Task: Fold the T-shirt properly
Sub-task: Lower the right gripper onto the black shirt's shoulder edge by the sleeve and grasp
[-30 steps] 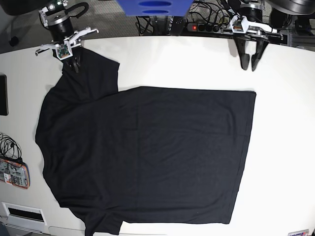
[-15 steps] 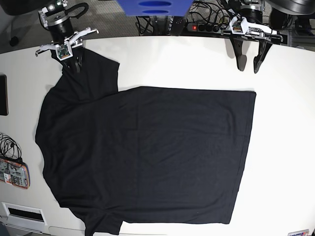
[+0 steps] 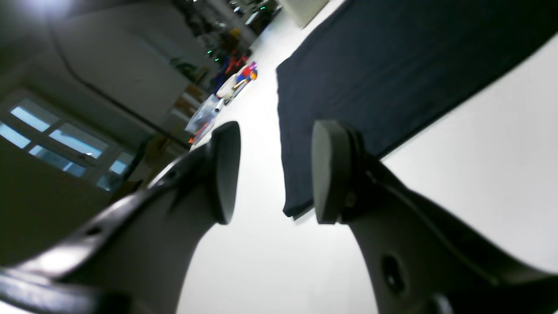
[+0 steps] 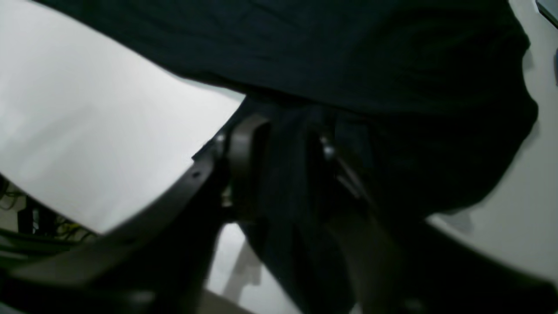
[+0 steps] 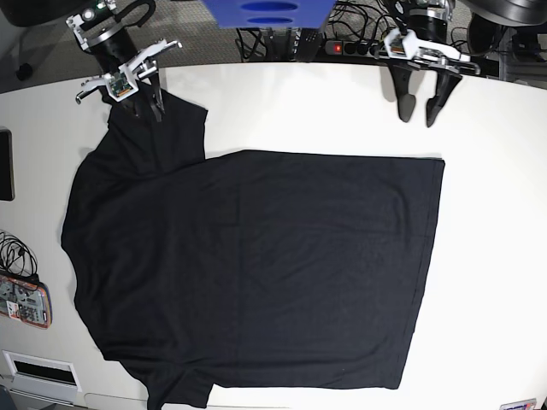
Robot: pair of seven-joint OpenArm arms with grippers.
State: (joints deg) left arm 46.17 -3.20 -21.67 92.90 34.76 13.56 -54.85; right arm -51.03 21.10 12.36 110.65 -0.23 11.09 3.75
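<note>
The white surface (image 5: 496,256) has a rounded far edge; behind it run cables, a power strip (image 5: 350,48) with a red light, and a blue object (image 5: 267,12). A dark slab (image 5: 6,164) and some gadgets sit at the left edge. The shirt (image 5: 256,265) lies flat and matte black across the middle, sleeves to the left. The left hand (image 5: 416,112) hangs parted and empty above bare surface, far right. The right hand (image 5: 147,109) stands parted over the far-left sleeve, nothing between its fingers
</note>
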